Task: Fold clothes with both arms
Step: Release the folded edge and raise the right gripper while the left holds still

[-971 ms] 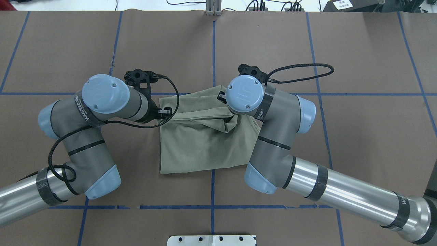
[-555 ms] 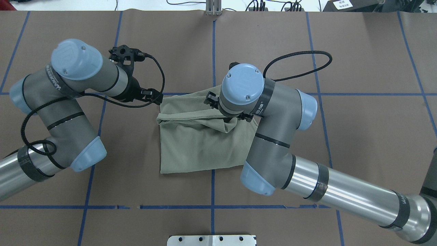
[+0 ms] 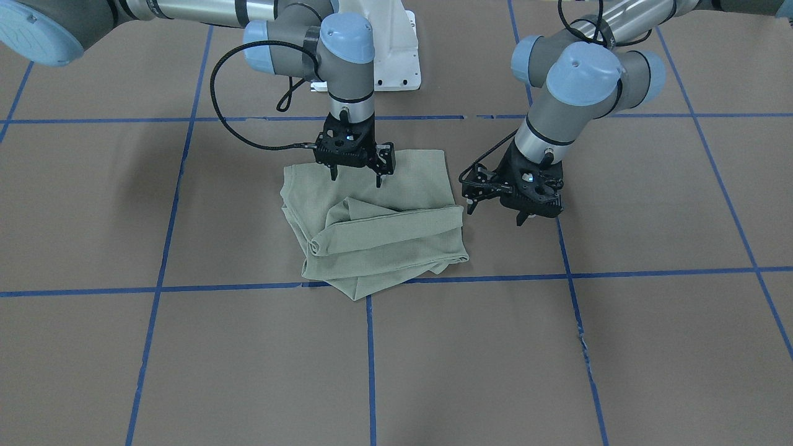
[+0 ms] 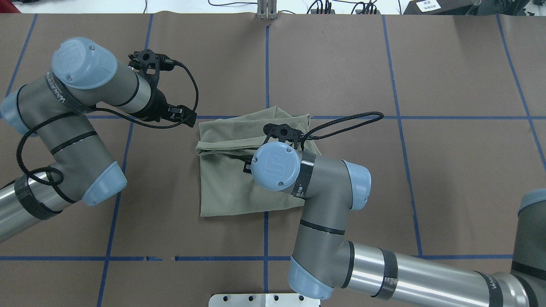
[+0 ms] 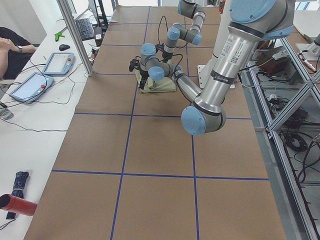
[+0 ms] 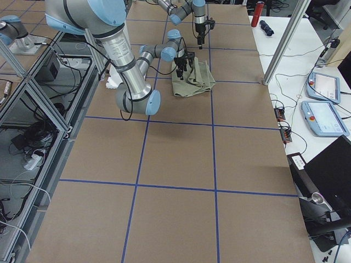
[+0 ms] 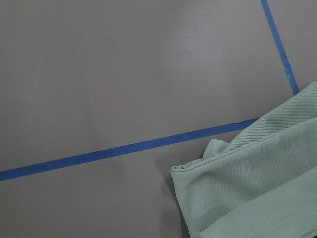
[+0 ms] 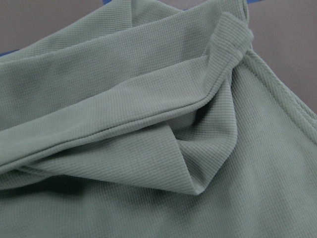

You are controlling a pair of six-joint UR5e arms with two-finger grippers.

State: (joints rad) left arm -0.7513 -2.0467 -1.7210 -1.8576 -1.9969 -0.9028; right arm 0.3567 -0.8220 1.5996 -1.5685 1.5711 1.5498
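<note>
On the brown table (image 3: 186,347), the fine-ribbed green shirt (image 3: 384,241) lies folded, rumpled.

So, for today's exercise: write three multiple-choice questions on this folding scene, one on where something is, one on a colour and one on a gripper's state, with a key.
1. Where is the left gripper relative to the shirt?
A) Pressed on top of it
B) Beside it, over bare table
C) Inside its neck opening

2. What colour are the tape lines on the table?
A) Red
B) Yellow
C) Blue

3. What state is the right gripper in?
A) Open over the shirt, holding nothing
B) Shut on a sleeve
C) Shut on a hem corner

Key:
1 B: the front-facing view shows it off the shirt's edge.
2 C: the grid is blue in every view of the table.
3 A: its fingers stand apart with no cloth between them.
</note>
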